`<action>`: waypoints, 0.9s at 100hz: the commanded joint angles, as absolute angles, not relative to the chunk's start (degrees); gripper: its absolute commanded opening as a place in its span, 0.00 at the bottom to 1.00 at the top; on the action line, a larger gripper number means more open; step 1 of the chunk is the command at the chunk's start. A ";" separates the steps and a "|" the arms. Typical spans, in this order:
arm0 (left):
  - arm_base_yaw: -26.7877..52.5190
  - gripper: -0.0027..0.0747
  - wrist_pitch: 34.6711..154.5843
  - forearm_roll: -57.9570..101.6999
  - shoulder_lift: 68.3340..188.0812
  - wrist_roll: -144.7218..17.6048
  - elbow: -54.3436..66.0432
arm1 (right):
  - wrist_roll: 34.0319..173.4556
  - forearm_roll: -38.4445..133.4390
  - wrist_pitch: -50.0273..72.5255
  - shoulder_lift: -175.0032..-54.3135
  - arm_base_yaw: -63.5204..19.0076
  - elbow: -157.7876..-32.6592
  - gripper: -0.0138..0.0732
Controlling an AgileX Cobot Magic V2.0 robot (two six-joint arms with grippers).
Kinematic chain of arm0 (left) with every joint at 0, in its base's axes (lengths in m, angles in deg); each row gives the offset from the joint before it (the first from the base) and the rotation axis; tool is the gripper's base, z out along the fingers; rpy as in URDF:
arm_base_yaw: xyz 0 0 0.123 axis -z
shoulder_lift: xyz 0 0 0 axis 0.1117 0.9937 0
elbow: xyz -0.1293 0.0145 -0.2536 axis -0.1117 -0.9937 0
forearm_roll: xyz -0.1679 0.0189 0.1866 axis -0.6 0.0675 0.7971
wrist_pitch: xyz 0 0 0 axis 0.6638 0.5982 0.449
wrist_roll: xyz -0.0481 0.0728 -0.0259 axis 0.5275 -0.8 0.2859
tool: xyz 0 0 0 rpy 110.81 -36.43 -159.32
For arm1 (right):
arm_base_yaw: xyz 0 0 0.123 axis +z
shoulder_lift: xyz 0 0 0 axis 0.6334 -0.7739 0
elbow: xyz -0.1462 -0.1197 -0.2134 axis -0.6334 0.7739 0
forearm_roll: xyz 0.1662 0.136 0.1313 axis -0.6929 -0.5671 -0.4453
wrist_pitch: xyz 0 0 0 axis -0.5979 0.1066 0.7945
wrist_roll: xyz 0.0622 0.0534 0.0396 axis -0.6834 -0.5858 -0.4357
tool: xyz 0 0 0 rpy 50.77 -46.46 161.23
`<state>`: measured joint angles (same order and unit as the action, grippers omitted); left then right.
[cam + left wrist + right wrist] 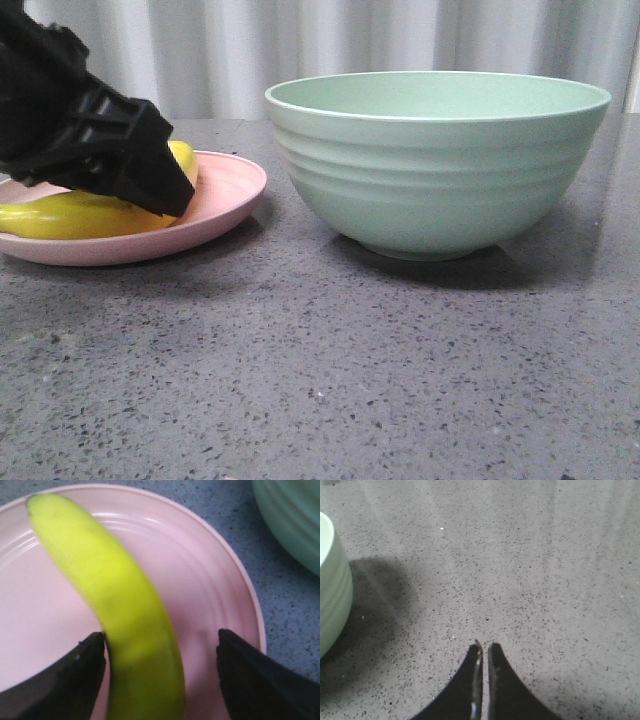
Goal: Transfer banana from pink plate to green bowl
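Note:
The yellow banana [80,215] lies on the pink plate [225,195] at the left of the table. My left gripper [175,195] is down over the plate and hides the banana's middle. In the left wrist view the gripper [161,636] is open with the banana [115,590] between the jaws: one finger touches its side, the other stands apart over the plate [210,590]. The green bowl [440,170] stands to the right of the plate and looks empty at the rim. My right gripper [484,647] is shut and empty above bare table.
The table top [320,380] is dark speckled stone. A pale curtain [300,40] hangs behind it. The bowl's ridged side shows in the left wrist view [295,520] and in the right wrist view [330,595]. My right arm does not show in the front view.

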<state>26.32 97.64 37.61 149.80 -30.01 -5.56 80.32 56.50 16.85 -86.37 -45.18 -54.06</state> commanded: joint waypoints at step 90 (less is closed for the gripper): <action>32.07 0.17 103.67 36.98 141.88 -30.21 7.20 | 84.19 55.11 36.73 -92.61 -38.93 -76.26 0.10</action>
